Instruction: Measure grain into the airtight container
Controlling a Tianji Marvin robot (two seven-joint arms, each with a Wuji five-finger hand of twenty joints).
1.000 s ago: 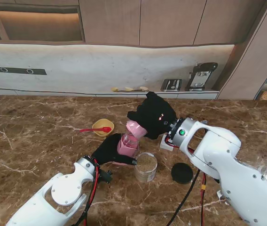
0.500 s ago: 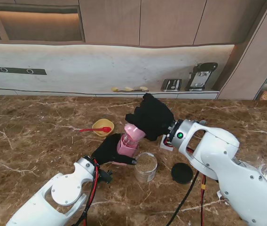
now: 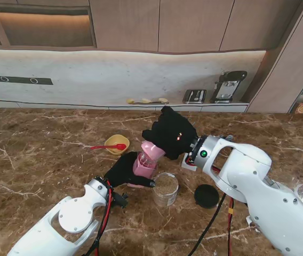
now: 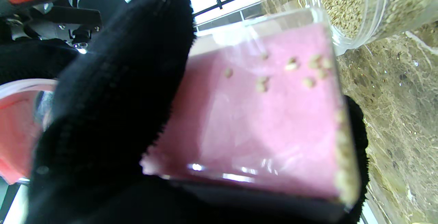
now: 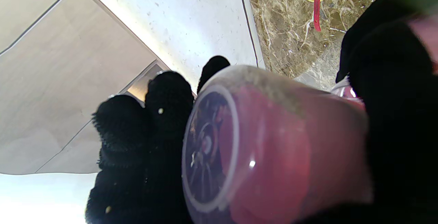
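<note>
My left hand [image 3: 122, 169] is shut on a clear container with a pink base [image 3: 144, 166], which is held up above the table. In the left wrist view the container [image 4: 267, 114] holds a few loose grains. My right hand [image 3: 171, 131] is shut on a pink measuring cup [image 3: 153, 149], tipped with its mouth down over the container's opening. The right wrist view shows the cup's round base [image 5: 208, 145] between my gloved fingers [image 5: 143, 142]. A glass jar of grain [image 3: 165, 189] stands just to the right of the container, and shows in the left wrist view too [image 4: 349, 5].
A black round lid [image 3: 206, 196] lies right of the jar. A yellow bowl [image 3: 117, 144] with a red spoon [image 3: 108, 147] sits farther from me on the left. Cables trail along the right arm near the table's near side.
My right hand has barely moved, keeping the pink cup tipped over the container. The left hand and the container have stayed put.
</note>
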